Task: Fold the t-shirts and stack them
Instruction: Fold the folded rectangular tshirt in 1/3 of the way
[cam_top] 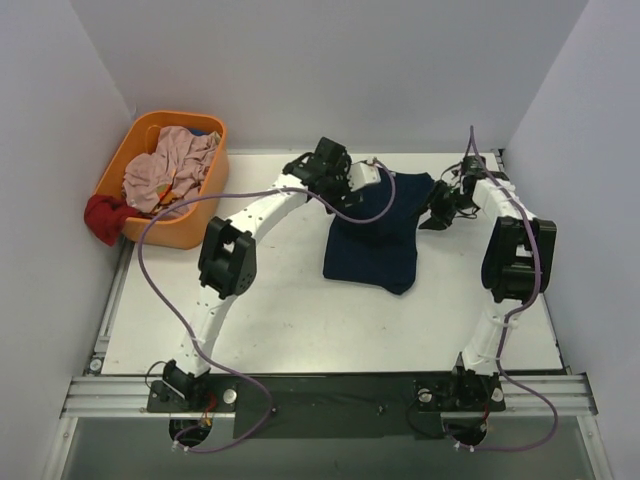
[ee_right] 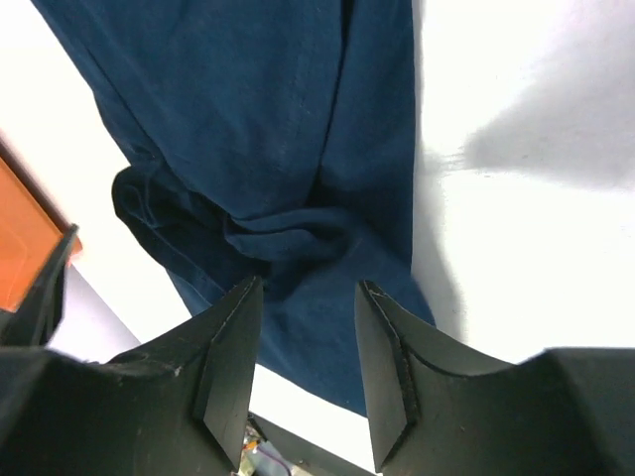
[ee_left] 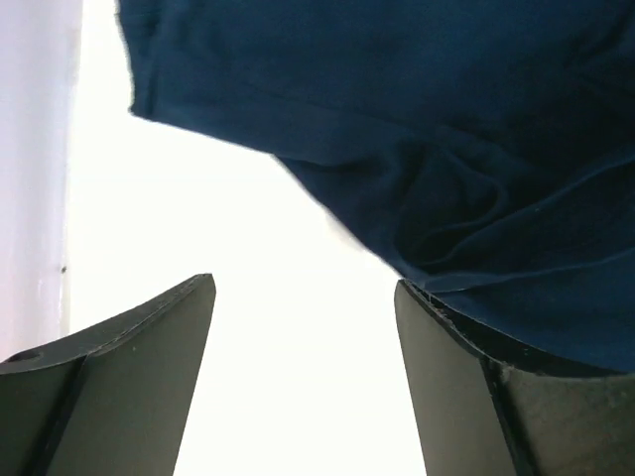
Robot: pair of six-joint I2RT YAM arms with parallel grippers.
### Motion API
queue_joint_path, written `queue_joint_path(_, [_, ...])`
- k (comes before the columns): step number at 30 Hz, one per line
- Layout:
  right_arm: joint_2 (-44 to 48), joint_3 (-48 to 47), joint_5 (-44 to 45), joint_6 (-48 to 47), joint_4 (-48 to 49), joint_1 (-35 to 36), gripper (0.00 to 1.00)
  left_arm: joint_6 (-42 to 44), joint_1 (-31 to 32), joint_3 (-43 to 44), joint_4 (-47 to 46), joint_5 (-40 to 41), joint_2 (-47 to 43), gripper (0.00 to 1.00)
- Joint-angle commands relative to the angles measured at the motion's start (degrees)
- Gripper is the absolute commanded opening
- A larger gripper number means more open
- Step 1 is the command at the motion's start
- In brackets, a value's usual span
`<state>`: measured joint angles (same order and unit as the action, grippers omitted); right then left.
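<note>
A navy t-shirt lies partly folded and rumpled on the white table, right of centre. My left gripper is at the shirt's far left corner. In the left wrist view it is open with bare table between the fingers, and the shirt runs along the right finger. My right gripper is at the shirt's far right edge. In the right wrist view it is open and empty, just above a bunched fold of the shirt.
An orange basket at the far left holds several pinkish garments. A red cloth hangs over its near corner. The basket's rim shows in the right wrist view. White walls close in on three sides.
</note>
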<state>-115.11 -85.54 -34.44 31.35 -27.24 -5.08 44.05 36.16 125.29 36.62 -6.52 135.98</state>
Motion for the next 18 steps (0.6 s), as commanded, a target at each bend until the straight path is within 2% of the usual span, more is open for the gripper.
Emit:
queue_joint_path(1, [1.98, -5.24, 3.58, -3.13, -6.76, -1.59, 0.41, -9.07, -4.16, 4.87, 2.57, -6.19, -2.91, 0.84])
queue_joint_path(3, [4.18, -5.87, 4.55, -4.45, -8.51, -2.73, 0.43, -6.46, -4.43, 1.21, 5.03, -11.11, -6.59, 0.78])
queue_joint_path(4, [6.02, -6.04, 5.07, -5.07, -9.40, -2.83, 0.44, -4.70, -4.09, -0.73, 6.60, -13.23, -9.65, 0.72])
queue_joint_path(7, [10.68, -2.46, 8.68, -8.58, -13.61, -1.95, 0.48, 7.48, -1.19, -15.98, 8.90, -19.74, -17.57, 0.61])
queue_joint_path(9, [15.25, 4.65, 9.39, -9.73, -13.54, -0.72, 0.48, 15.57, 1.53, -25.39, 9.43, -19.41, -22.50, 0.61])
queue_joint_path(12, [23.06, 17.90, 10.18, -9.82, -11.44, 3.57, 0.46, 23.43, 4.61, -34.91, 10.40, -19.05, -26.11, 0.66])
queue_joint_path(16, [29.75, 31.09, 8.51, -5.26, -2.83, 9.20, 0.40, 24.06, 6.02, -39.15, 4.00, -17.47, -26.21, 0.73])
queue_joint_path(18, [31.95, 37.07, 5.62, -2.10, 3.32, 8.78, 0.37, 23.80, 6.55, -40.73, 0.04, -16.33, -25.86, 0.75])
